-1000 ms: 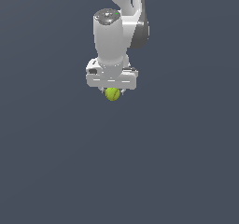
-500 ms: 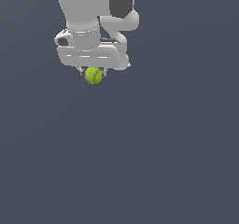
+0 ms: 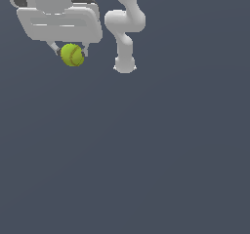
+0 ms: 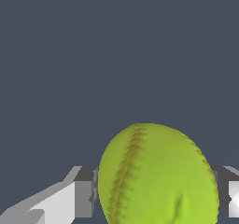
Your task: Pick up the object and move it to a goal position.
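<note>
Yellow-green ball [image 3: 72, 55]: thin reddish-brown stitched seams, held high at the exterior view's upper left.
Pincer [image 3: 72, 49]: white, clenched on the ball, one finger [image 4: 83, 197] pressed to each side.
Arm [image 3: 125, 26]: white, jointed, rising at the exterior view's right of the pincer.
Backdrop: plain dark grey-blue.

Ball [image 3: 72, 54]: yellow-green, matt, slightly dimpled skin, with raised reddish-brown stitched seams
Gripper [image 3: 72, 50]: white casing, smooth, plastic-like, soft satin sheen; fingers [image 4: 84, 199] grey, flat matt, hard-edged
Arm [image 3: 125, 26]: same smooth white shell, lightly glossy on its curves
Ground [image 3: 146, 155]: uniform slate grey, matt, featureless
</note>
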`<state>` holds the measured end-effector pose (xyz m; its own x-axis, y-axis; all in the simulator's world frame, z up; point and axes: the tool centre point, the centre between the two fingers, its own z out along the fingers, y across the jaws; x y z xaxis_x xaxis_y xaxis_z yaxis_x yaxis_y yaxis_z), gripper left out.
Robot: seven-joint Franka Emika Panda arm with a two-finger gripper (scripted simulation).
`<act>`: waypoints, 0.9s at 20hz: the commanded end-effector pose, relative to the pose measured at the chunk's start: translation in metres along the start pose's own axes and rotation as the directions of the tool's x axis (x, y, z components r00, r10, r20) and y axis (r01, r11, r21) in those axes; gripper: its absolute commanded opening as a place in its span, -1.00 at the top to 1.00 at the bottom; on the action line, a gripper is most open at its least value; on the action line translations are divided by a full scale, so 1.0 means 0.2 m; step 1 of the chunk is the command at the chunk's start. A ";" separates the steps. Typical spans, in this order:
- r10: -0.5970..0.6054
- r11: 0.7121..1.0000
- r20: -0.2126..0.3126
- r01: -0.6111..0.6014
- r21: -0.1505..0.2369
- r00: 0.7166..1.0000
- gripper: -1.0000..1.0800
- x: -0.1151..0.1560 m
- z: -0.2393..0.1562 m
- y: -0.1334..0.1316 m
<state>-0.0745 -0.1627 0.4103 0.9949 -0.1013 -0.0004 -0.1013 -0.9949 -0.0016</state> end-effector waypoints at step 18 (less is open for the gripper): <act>-0.001 1.000 0.000 0.001 -0.002 1.000 1.00 0.06 -0.37 0.25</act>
<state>-0.0671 -0.2120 0.4819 0.9949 -0.1004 -0.0013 -0.1004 -0.9949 0.0001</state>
